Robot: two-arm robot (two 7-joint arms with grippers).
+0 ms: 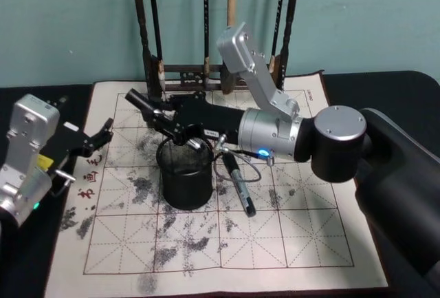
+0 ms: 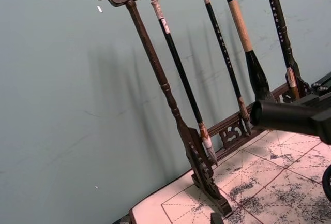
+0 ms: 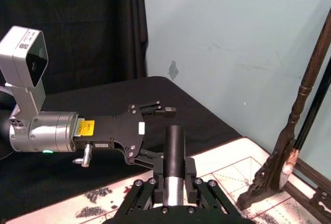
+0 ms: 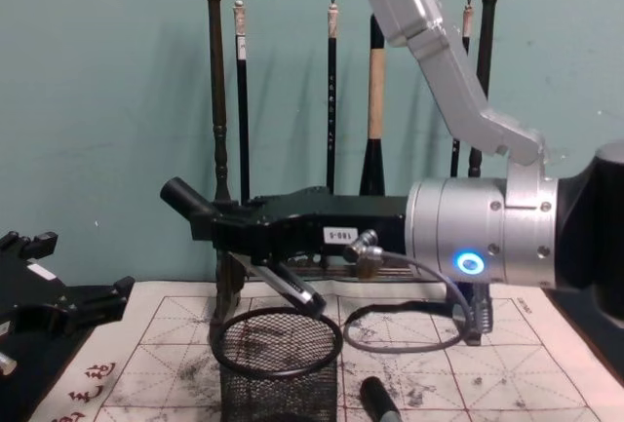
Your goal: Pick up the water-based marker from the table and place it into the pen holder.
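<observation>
1. While the right gripper [image 1: 167,118] hangs over the pen holder [image 1: 184,182] near the middle of the table [image 1: 392,86], its jaws are clamped on the marker [image 1: 137,100].
2. The marker is tilted, with its silver lower end over the holder's open mouth.
3. A second pen [image 1: 239,184] lies on the mat [image 1: 309,243] just beside the holder, on the side facing the table's right edge.
4. The left gripper [image 1: 93,140] sits near the table's left edge, jaws apart.

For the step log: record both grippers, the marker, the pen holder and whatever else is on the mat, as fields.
right gripper: above pen holder, jaws shut on marker
marker: tilted, lower end over the holder's rim
pen holder: upright on mat
left gripper: idle at mat's left edge, jaws open
second pen: lying on mat, right of holder
</observation>
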